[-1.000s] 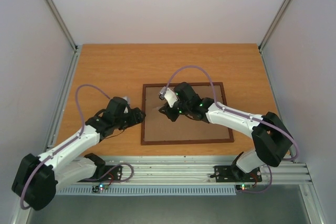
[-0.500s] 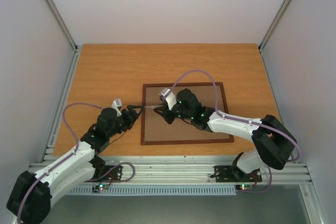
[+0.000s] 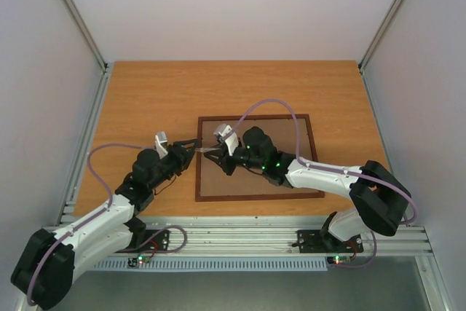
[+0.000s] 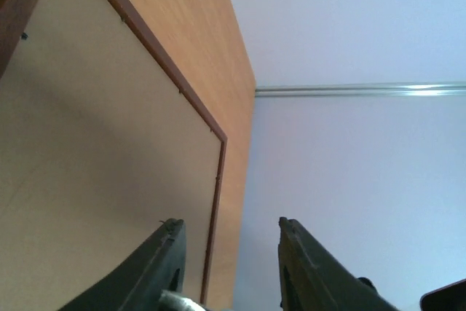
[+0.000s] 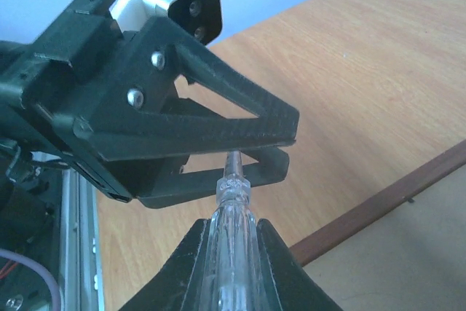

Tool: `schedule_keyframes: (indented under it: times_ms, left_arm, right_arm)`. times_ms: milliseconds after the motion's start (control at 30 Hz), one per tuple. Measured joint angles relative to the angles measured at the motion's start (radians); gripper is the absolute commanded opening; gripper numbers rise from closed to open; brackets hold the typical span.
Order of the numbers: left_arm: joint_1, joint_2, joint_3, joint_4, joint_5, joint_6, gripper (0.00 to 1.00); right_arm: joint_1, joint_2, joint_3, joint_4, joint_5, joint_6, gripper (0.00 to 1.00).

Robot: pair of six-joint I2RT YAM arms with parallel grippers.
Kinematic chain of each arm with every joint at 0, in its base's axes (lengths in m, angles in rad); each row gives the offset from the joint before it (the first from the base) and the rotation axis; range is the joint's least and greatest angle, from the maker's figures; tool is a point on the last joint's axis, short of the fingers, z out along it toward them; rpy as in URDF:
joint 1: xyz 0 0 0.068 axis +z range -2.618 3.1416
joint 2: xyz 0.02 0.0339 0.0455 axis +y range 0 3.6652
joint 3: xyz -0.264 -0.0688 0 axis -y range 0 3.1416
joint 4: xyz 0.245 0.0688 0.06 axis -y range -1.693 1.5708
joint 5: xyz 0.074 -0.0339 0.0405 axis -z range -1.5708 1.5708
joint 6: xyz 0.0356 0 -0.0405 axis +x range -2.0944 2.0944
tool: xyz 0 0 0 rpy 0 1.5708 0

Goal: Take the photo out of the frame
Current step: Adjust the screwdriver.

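The photo is hidden from view. The frame [image 3: 259,196] lies face down with its brown back board [image 3: 255,181] upward, flat on the counter [image 3: 160,92], mostly in the right half and closer to the near edge than the far one. Its near rim runs just inside the counter's near edge. Its right rim stands apart from the right edge, and its left rim falls a little left of the middle.

Over that left rim, toward the frame's far corner, the right jaws are closed on the clear handle of a screwdriver [image 5: 233,205]. Its thin metal shaft points out toward the counter's left edge. The left jaws stand part-way open, one on each side of the shaft; I cannot tell whether they touch it.

The right arm [image 3: 320,172] lies across the board from the near-right corner, and the left arm [image 3: 109,213] crosses the near-left corner. Bare wood runs along the whole far edge and down the left side, shut in by white walls [image 3: 233,5].
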Motion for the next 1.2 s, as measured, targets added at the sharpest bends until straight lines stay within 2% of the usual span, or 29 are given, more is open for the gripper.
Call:
schedule_keyframes:
  times_ms: [100, 200, 300, 433, 600, 833, 1100, 1200]
  left_arm:
    - [0.001, 0.009, -0.005, 0.027, -0.002, -0.011, 0.14]
    - [0.008, 0.008, -0.010, 0.074, -0.016, -0.038, 0.01]
    - [0.006, 0.003, -0.008, 0.108, -0.011, -0.029, 0.01]
    - [0.006, 0.004, -0.009, 0.103, 0.003, -0.008, 0.01]
    - [0.005, 0.004, -0.009, 0.100, 0.012, 0.026, 0.01]
    - [0.005, 0.004, -0.009, 0.100, 0.027, 0.040, 0.00]
    - [0.005, -0.001, -0.010, 0.092, 0.030, 0.058, 0.01]
    - [0.005, -0.001, -0.010, 0.089, 0.032, 0.062, 0.11]
  right_arm:
    - [0.000, 0.000, 0.000, 0.016, -0.006, 0.003, 0.01]
    - [0.000, 0.000, -0.003, -0.011, -0.010, 0.000, 0.06]
    - [0.000, 0.000, -0.002, -0.064, -0.025, -0.019, 0.12]
    - [-0.008, -0.002, 0.033, -0.161, -0.045, -0.064, 0.25]
    - [-0.013, -0.020, 0.092, -0.295, -0.055, -0.123, 0.26]
    - [-0.013, -0.009, 0.169, -0.396, -0.061, -0.170, 0.22]
    - [-0.018, 0.018, 0.197, -0.449, -0.053, -0.187, 0.05]
    - [-0.022, 0.019, 0.201, -0.460, -0.050, -0.195, 0.01]
